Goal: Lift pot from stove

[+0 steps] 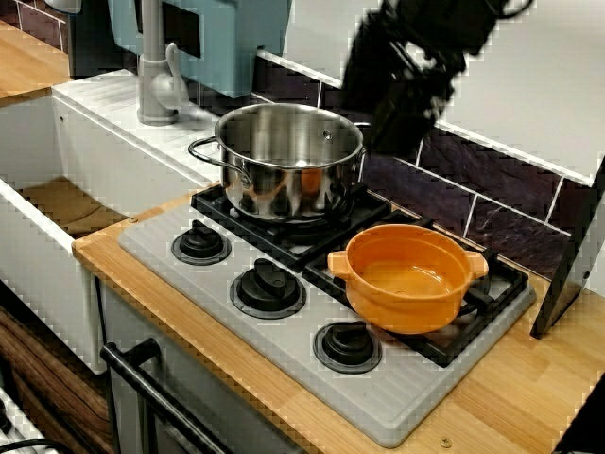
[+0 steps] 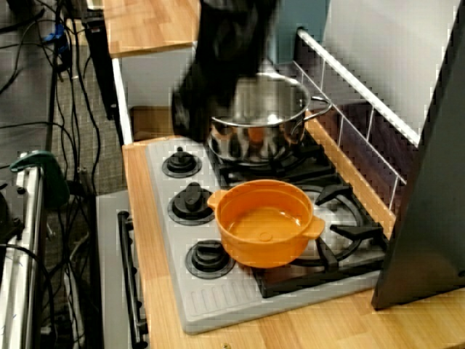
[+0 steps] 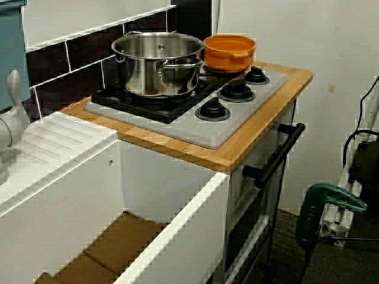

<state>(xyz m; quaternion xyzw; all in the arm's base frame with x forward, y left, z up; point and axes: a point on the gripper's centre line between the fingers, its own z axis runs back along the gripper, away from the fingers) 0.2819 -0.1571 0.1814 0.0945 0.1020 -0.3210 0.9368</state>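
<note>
Right now the orange pot [image 1: 408,276] is sitting on the stove [image 1: 284,326], resting on the black grate of the burner nearest the counter's end, empty and with its two small handles pointing out to either side. Behind it, on the neighbouring burner, the steel pot [image 1: 288,159] is standing upright, just beside it but not touching as far as I can judge. The gripper [image 1: 402,90] is hanging high above the stove, well clear of the tiled wall, showing only as a dark, motion-blurred mass in both nearer views, so I cannot tell whether its jaws are parted or closed; it is not holding anything that I can see. From there the orange pot is lying lower and toward the counter's free end, so the coming move is probably calling for travel down to it. Being round, the pot has no long axis apart from the line through its handles, so the rim or one handle is looking like the likeliest hold. No brand, label or writing is readable anywhere.
</note>
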